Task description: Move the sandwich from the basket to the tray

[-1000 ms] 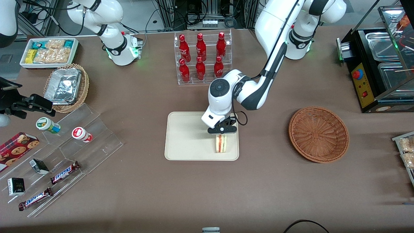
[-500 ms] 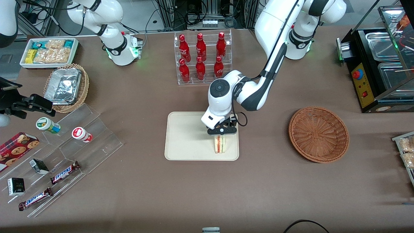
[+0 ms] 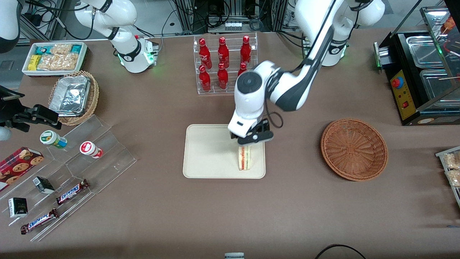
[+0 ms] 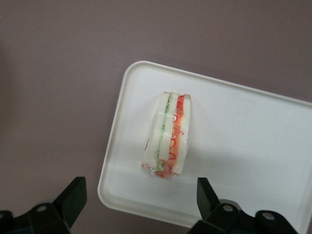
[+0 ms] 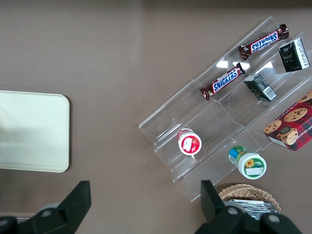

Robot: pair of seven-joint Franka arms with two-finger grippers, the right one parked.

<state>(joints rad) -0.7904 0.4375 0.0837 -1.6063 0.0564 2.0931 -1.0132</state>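
Note:
The sandwich (image 3: pixel 244 158) (image 4: pixel 168 141) stands on edge on the cream tray (image 3: pixel 208 154) (image 4: pixel 243 146), near the tray's corner nearest the front camera and toward the working arm's end, its red and green filling stripes facing up. My left gripper (image 3: pixel 250 141) (image 4: pixel 139 192) hangs open above the sandwich, with nothing between its fingers and clear air between them and the bread. The reddish-brown wicker basket (image 3: pixel 354 149) sits empty on the table, toward the working arm's end. One end of the tray (image 5: pixel 29 131) also shows in the right wrist view.
A clear rack of red bottles (image 3: pixel 224 64) stands just past the tray, farther from the front camera. A stepped acrylic shelf with snacks (image 3: pixel 72 172), a tan basket with foil containers (image 3: pixel 73 97) and a white snack box (image 3: pixel 54 57) lie toward the parked arm's end. A black machine (image 3: pixel 420 72) stands at the working arm's end.
The gripper has risen off the sandwich and drawn slightly away from the front camera. The sandwich stays standing on the tray.

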